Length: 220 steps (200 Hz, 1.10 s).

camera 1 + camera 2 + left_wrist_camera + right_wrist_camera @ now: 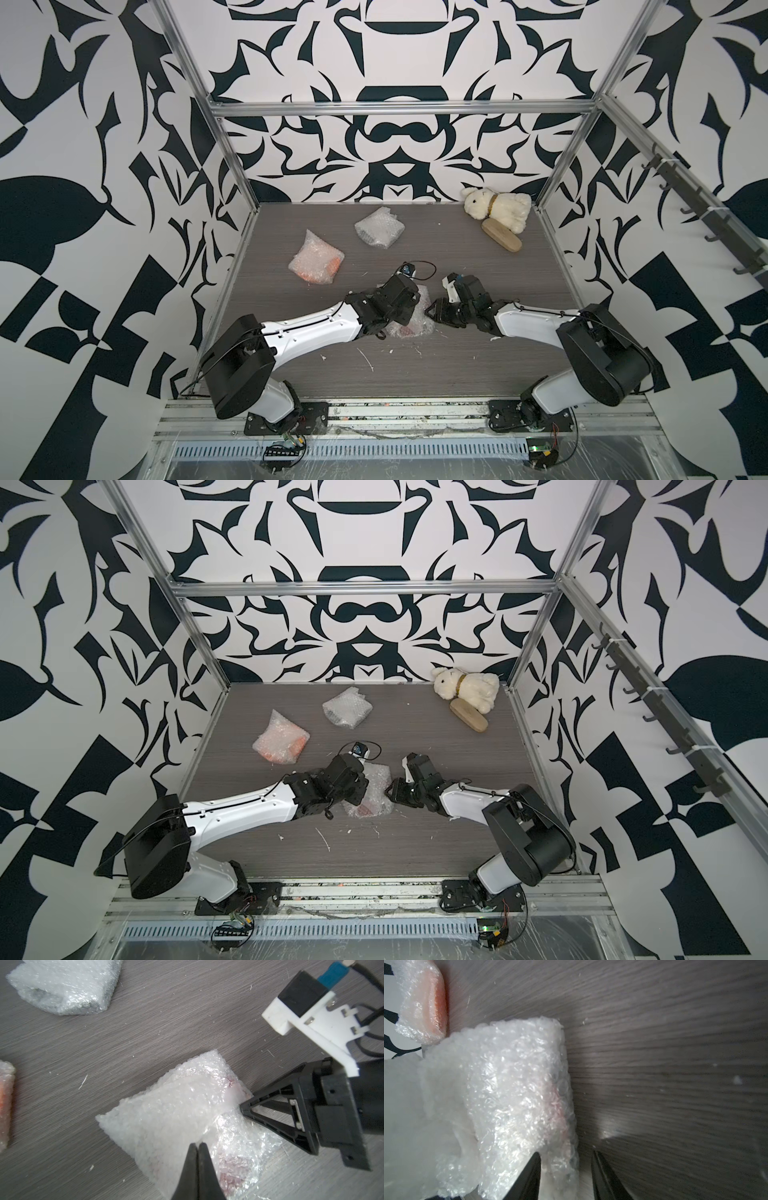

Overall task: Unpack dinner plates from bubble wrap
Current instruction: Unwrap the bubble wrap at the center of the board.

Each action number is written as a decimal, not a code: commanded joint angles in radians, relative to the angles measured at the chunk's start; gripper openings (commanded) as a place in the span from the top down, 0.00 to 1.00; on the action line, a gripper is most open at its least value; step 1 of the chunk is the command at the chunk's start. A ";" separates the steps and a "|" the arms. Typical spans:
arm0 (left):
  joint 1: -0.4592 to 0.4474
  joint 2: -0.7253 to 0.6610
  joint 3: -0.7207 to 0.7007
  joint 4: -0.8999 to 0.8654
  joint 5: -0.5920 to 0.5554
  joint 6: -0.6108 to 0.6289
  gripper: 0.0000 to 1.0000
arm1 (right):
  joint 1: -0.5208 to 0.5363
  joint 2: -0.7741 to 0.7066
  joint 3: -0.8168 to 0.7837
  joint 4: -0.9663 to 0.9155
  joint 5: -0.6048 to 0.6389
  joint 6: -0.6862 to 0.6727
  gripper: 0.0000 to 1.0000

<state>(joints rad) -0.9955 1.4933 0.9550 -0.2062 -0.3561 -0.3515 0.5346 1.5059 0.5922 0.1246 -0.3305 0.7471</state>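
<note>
While no plate was out yet, our left fingers (pixel 197 1147) sat clenched atop the clear bubble-wrap bundle tinted dark red (pixel 409 328) near the front edge of the grey worktop (pixel 478 365). The right fingers (pixel 245 1106) were spread astride its rim. An orange-tinted bundle (pixel 316 264) and a greyish bundle (pixel 379 228) waited nearer the back edge.

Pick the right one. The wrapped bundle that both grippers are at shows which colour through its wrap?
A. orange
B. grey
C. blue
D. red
D: the bundle under the left gripper and at the right gripper shows red patches through its bubble wrap. The orange bundle and the grey bundle lie farther back, untouched.
</note>
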 commanded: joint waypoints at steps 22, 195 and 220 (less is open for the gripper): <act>-0.002 -0.021 -0.018 0.020 -0.019 -0.020 1.00 | 0.006 -0.045 0.101 -0.077 0.026 -0.069 0.55; -0.001 -0.211 -0.098 -0.050 -0.119 -0.088 0.57 | 0.088 0.152 0.232 -0.065 -0.027 -0.068 0.73; 0.001 -0.211 -0.047 -0.078 -0.119 -0.076 0.43 | 0.092 0.149 0.233 -0.065 -0.024 -0.066 0.72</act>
<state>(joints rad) -0.9955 1.2953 0.8558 -0.2401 -0.4755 -0.4385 0.6140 1.6577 0.7940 0.0635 -0.3607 0.6880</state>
